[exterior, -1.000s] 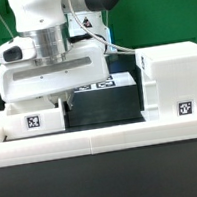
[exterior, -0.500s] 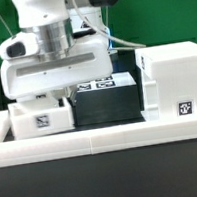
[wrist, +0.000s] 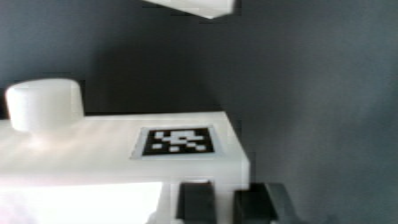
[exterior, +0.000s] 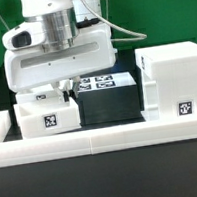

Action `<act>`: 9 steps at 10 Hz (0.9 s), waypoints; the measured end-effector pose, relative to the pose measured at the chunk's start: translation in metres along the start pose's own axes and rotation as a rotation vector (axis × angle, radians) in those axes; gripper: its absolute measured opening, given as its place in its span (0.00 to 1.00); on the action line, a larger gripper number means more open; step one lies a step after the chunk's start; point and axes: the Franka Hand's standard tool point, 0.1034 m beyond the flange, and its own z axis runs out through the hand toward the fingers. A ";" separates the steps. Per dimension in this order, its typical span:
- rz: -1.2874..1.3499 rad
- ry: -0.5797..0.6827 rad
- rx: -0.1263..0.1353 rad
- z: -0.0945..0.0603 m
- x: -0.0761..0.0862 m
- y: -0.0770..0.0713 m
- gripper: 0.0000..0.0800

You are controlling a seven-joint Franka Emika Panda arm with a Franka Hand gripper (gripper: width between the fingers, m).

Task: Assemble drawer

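Note:
A small white tray [exterior: 49, 117] with a black-and-white tag rests on the table at the exterior view's left. My gripper [exterior: 61, 90] reaches down onto its upper edge and is shut on it. In the wrist view the dark fingers [wrist: 198, 204] pinch the edge of the tray [wrist: 107, 160], whose tag faces the camera, with a rounded white knob beside it. The tall white housing [exterior: 174, 76] with a tag on its front stands at the exterior view's right, apart from the tray. The second tray is just behind the held one.
A long low white border wall [exterior: 92, 141] runs along the front. The marker board [exterior: 105, 83] lies behind the dark gap between tray and housing. A white corner [wrist: 199, 7] shows at the wrist view's edge.
The tray has moved toward the exterior view's right, closer to the housing. The housing has not moved.

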 end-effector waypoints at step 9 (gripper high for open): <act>-0.057 -0.002 0.000 0.002 -0.001 0.001 0.77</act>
